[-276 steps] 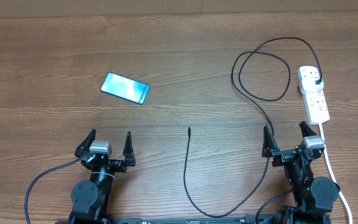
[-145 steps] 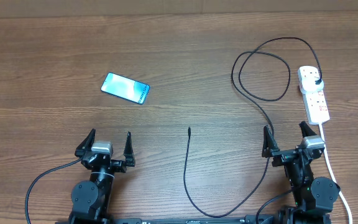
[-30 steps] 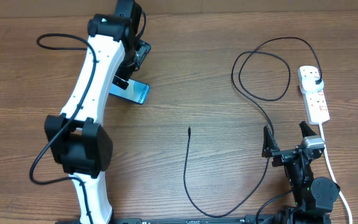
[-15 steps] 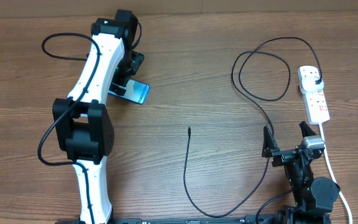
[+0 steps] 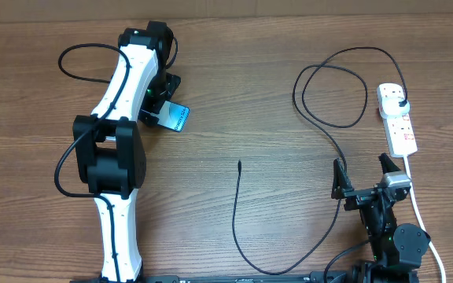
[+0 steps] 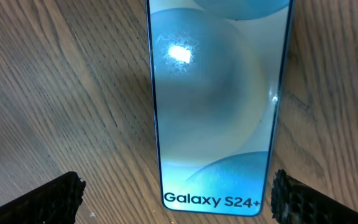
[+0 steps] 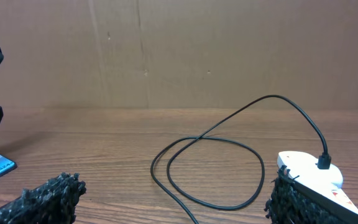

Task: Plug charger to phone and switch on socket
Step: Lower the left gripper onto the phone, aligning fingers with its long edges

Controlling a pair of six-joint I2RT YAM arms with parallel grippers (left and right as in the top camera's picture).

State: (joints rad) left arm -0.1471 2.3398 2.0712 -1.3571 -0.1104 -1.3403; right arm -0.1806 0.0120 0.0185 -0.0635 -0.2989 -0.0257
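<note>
I am counting one phone, one black charger cable, one white adapter, one white power strip with a thick white cord, and two arms over a wooden table.

The phone is lying flat on the far left part of the table, its lit screen facing up and showing "Galaxy S24+". The left gripper is hanging right over it with its fingers spread wide. In the left wrist view one finger is sitting on each side of the phone's lettered end, and both are standing clear of its edges, with bare wood showing between. From overhead, the white left arm is covering most of the phone, leaving only its right end showing.

The right gripper is sitting at the near right, spread as well and holding nothing. The cable is running just past its left finger, and I cannot tell whether the two are touching.

The cable's black plug is sitting in a white adapter on the far end of the power strip at the far right. From there the cable is looping on the table, swinging along the near edge and ending with its small tip lying in the middle, well apart from the phone.
</note>
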